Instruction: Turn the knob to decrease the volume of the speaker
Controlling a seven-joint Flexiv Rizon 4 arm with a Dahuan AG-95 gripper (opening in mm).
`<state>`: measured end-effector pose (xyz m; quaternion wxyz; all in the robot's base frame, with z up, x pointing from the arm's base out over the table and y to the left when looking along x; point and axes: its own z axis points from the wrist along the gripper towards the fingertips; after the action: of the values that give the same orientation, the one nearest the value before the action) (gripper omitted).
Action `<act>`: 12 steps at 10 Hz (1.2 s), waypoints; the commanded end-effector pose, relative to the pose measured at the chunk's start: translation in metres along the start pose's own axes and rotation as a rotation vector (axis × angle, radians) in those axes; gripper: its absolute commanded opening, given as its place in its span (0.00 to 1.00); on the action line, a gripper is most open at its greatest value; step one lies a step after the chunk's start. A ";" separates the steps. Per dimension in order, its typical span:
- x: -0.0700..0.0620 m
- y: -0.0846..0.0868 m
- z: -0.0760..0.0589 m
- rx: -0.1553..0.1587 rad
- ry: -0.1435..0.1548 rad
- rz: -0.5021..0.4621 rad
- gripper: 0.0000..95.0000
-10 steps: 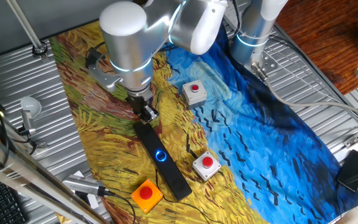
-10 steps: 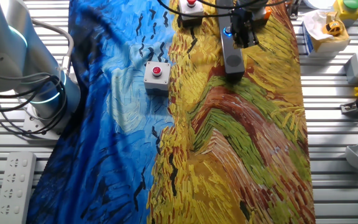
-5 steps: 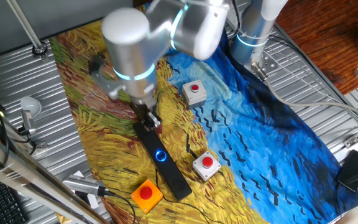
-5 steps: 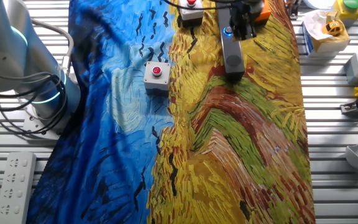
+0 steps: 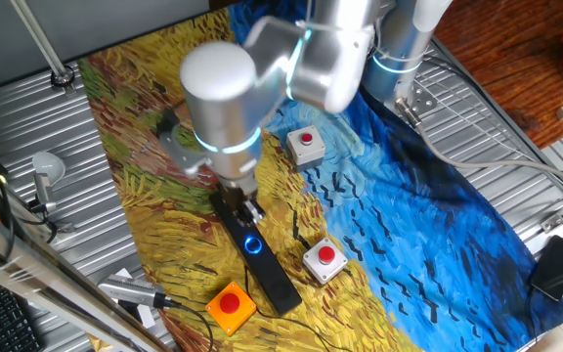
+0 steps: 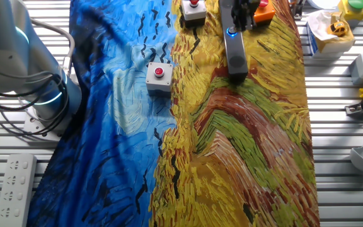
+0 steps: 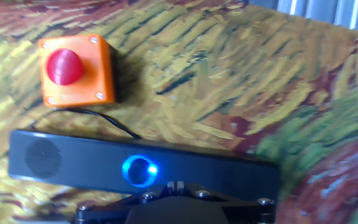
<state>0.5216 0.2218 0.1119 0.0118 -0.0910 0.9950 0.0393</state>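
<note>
Orange box with a red push button (image 7: 76, 70) at upper left of the hand view, on the yellow painted cloth (image 7: 229, 74). Below it, long slim black speaker bar (image 7: 61, 163), round blue-lit knob (image 7: 138, 170) near mid-length. Directly above the knob, black two-finger gripper (image 5: 248, 211); finger spread impossible to tell.

table: ribbed grey metal top (image 5: 516, 147) | cover: painted cloth (image 6: 244, 145), yellow-brown swirls on one half, blue with black dashes on the other | beyond table edge: reddish wood floor (image 5: 516, 59) | edge clutter: white power strip (image 6: 14, 183), black box (image 5: 558, 266), white ladle | light: even, bright
</note>
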 end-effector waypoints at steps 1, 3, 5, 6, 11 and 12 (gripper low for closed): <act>0.000 0.000 0.000 0.004 -0.003 -0.036 0.00; 0.000 0.000 0.000 0.004 -0.007 -0.072 0.00; 0.000 0.000 0.000 -0.008 -0.013 -0.083 0.00; 0.000 0.000 0.000 -0.006 -0.010 -0.073 0.00; -0.004 0.012 0.006 -0.007 -0.019 -0.030 0.60; -0.005 0.014 0.007 -0.006 -0.018 -0.024 0.60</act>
<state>0.5240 0.2387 0.1049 0.0214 -0.1023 0.9936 0.0435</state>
